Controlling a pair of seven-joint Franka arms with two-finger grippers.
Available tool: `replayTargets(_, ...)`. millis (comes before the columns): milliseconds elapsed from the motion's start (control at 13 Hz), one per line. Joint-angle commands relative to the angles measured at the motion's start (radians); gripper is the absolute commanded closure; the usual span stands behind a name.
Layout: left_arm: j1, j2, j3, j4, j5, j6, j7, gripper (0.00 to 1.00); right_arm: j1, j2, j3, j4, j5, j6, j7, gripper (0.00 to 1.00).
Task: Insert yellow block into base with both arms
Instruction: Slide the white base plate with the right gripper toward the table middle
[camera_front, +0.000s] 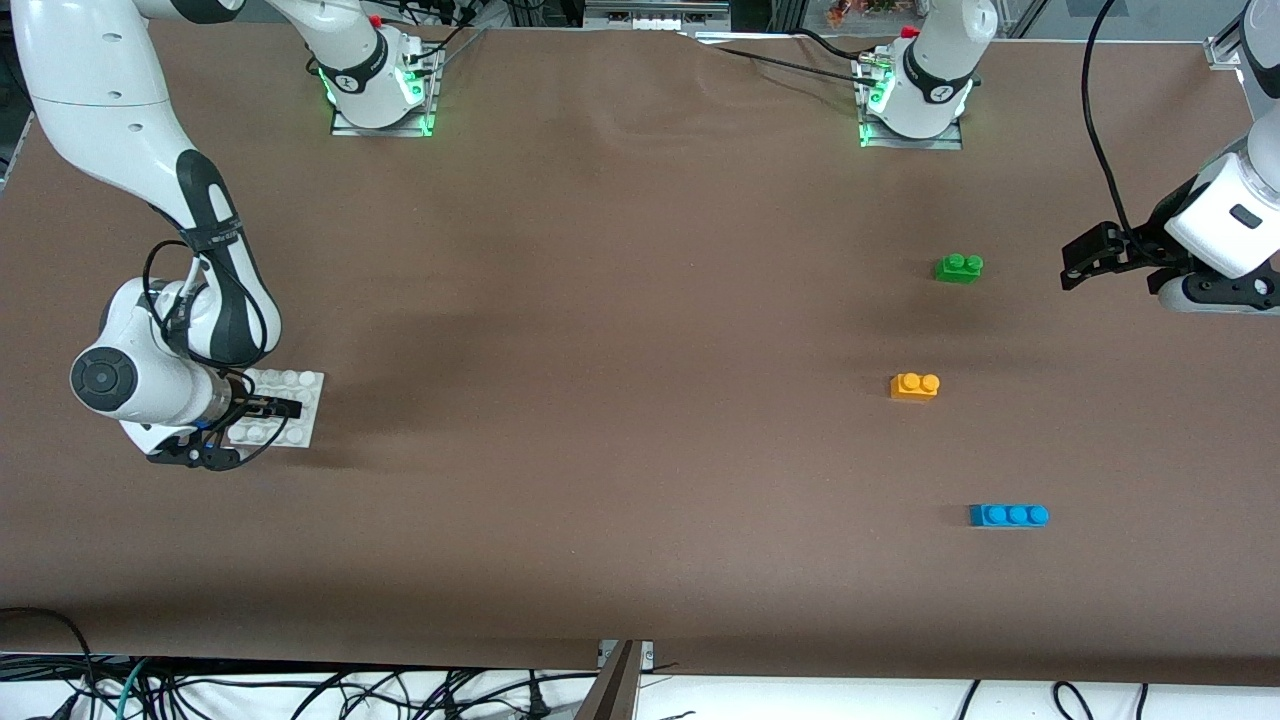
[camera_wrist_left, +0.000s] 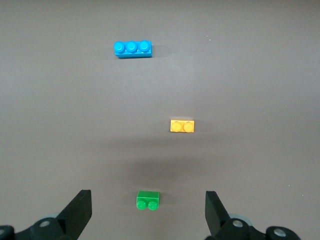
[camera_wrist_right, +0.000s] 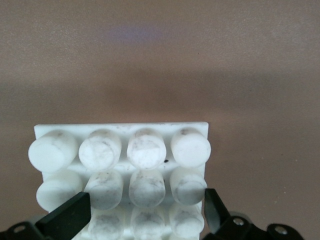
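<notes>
right gripper (camera_front: 262, 420) low at the base (camera_front: 300, 405), fingers straddling its edge, toward the right arm's end | left gripper (camera_front: 1075, 268) in the air at the left arm's end, green brick (camera_front: 959, 267) beside its fingertips | yellow block (camera_front: 915, 386) nearer the camera than green | blue brick (camera_front: 1009, 515) nearest the camera

The base (camera_front: 300, 385) lies at the right arm's end of the table, under the right gripper (camera_front: 250, 432). Toward the left arm's end, the yellow block (camera_front: 915, 386) sits between the green brick (camera_front: 959, 268), farther from the front camera, and the blue brick (camera_front: 1009, 515), nearer. The left gripper (camera_front: 1072, 268) hangs over the table beside the green brick.
</notes>
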Motion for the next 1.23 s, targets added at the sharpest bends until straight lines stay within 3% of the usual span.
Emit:
replayTargets(0,-0.008,0.000,0.005,0.014,0.017,-0.013,0.005,0.00,0.002,0.010,0.005,-0.031,-0.007,0.033,-0.012,0.00)
replayTargets(615,-0.008,0.000,0.005,0.014,0.017,-0.013,0.005,0.00,0.102,0.021,0.012,-0.030,0.011,0.050,0.003,0.00)
replayTargets(1000,-0.008,0.000,0.005,0.013,0.017,-0.013,0.005,0.00,0.161,0.048,0.062,-0.019,0.019,0.081,0.006,0.00)
replayTargets(1154,-0.008,0.000,0.005,0.013,0.017,-0.013,0.005,0.00,0.198,0.056,0.068,-0.014,0.081,0.085,0.006,0.00)
